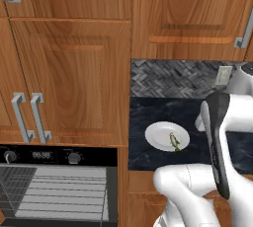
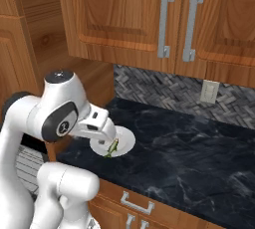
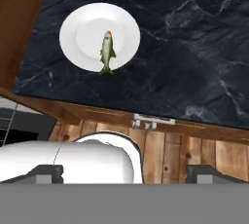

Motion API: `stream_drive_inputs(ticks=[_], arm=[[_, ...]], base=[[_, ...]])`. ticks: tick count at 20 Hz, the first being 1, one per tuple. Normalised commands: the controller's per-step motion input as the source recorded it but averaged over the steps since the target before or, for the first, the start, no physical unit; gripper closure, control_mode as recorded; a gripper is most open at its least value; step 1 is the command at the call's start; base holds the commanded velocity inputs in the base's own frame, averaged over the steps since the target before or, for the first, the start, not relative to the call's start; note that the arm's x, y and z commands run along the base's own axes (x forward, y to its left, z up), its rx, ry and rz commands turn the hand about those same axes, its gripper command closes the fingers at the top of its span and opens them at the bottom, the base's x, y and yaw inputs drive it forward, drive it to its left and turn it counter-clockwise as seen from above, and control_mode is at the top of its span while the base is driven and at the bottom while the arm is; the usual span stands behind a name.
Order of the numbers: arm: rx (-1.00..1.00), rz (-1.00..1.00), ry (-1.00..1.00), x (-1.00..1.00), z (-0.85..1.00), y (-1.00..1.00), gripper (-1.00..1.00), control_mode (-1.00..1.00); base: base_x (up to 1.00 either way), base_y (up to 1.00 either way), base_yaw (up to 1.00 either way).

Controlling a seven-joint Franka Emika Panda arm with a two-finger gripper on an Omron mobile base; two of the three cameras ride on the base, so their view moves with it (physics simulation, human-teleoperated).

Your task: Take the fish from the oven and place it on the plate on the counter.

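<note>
The fish [image 3: 107, 52], olive-green and slim, lies on the white plate [image 3: 78, 30], its tail over the rim. The plate rests on the dark counter [image 3: 194, 47] near its left end. My gripper [image 3: 127, 173] hovers well above the plate and counter edge, open, its fingertips [image 3: 46, 172] wide apart with nothing between them. From the left base, the fish [image 1: 175, 141] rests on the right part of the plate [image 1: 157, 133], beside my arm. From the right base, my hand hangs over the left rim of the plate [image 2: 127, 138], with the fish [image 2: 112, 147] below it. The oven [image 1: 59, 157] shows its wire racks at lower left.
Wooden cabinets with silver handles [image 1: 40, 117] hang above the oven and counter. A wall outlet [image 2: 208, 91] sits on the herringbone backsplash. A drawer handle [image 3: 151, 120] lies under the counter edge. Bare counter [image 2: 199, 148] stretches right of the plate.
</note>
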Motion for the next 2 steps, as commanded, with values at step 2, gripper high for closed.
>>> stream_drive_inputs(ticks=[2], arm=[[0.0,0.01,-0.05,-0.14,0.08,0.0,-1.0,-1.0]], base=[[0.0,0.0,0.0]])
